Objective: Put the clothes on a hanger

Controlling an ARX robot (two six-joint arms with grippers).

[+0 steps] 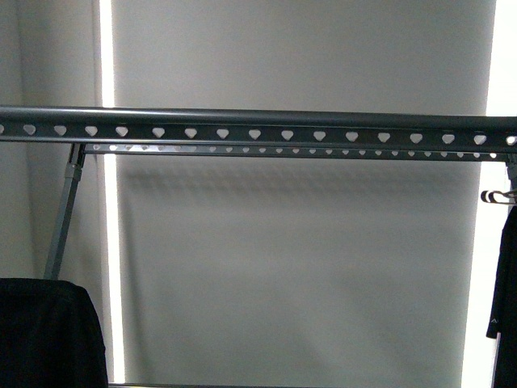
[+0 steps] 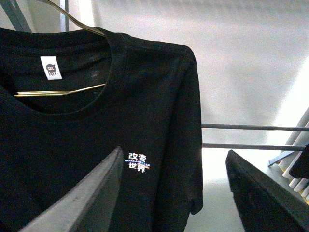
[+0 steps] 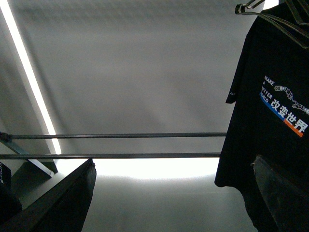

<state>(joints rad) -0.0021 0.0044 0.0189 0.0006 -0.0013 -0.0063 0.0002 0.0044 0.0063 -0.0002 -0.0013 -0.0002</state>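
Observation:
The black T-shirt [image 2: 145,111] hangs on a thin wire clothes hanger [image 2: 58,92] in the left wrist view, with a small white Chinese print on its chest and a 3XL neck label. My left gripper [image 2: 174,152] is open right in front of it, one finger overlapping its chest. In the right wrist view a black T-shirt [image 3: 270,125] printed "MAKE A BETTER WORLD" hangs from a wire hook beside my open, empty right gripper [image 3: 174,162]. The dark-grey rail [image 1: 258,129] with heart-shaped holes crosses the front view; neither gripper shows there.
A black garment [image 1: 48,331] sits at the front view's lower left. Another black garment [image 1: 505,291] with a tiny white triangle mark hangs at the right edge. A grey rack leg [image 1: 66,210] slants at left. Two thin bars [image 3: 120,136] cross behind the right gripper.

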